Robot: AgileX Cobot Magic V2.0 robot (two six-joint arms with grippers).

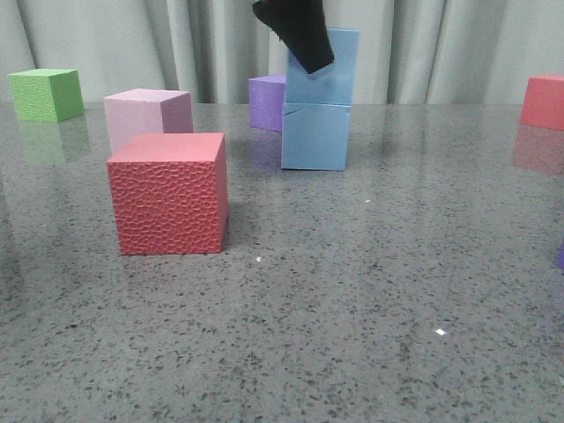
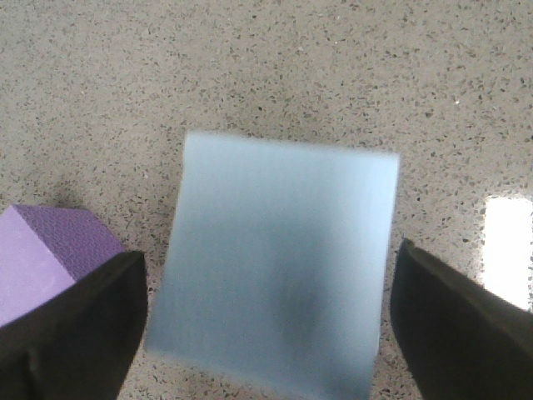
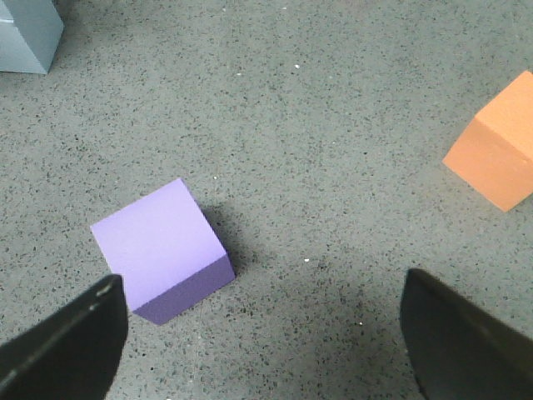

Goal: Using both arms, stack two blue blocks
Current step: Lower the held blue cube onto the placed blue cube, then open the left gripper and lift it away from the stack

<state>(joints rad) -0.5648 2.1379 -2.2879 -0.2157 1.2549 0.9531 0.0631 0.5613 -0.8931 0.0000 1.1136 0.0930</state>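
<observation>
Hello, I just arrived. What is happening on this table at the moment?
Two blue blocks are already stacked: the upper blue block sits on the lower blue block, beside a purple cube. The left tool is above the stack with its fingers open on either side of the top block, not touching it. The right tool is open too, over bare table near another purple cube and an orange cube. A red cube stands in front.

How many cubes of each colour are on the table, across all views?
Blue cubes: 2
Red cubes: 2
Purple cubes: 2
Green cube: 1
Pink cube: 1
Orange cube: 1
Total: 9
</observation>
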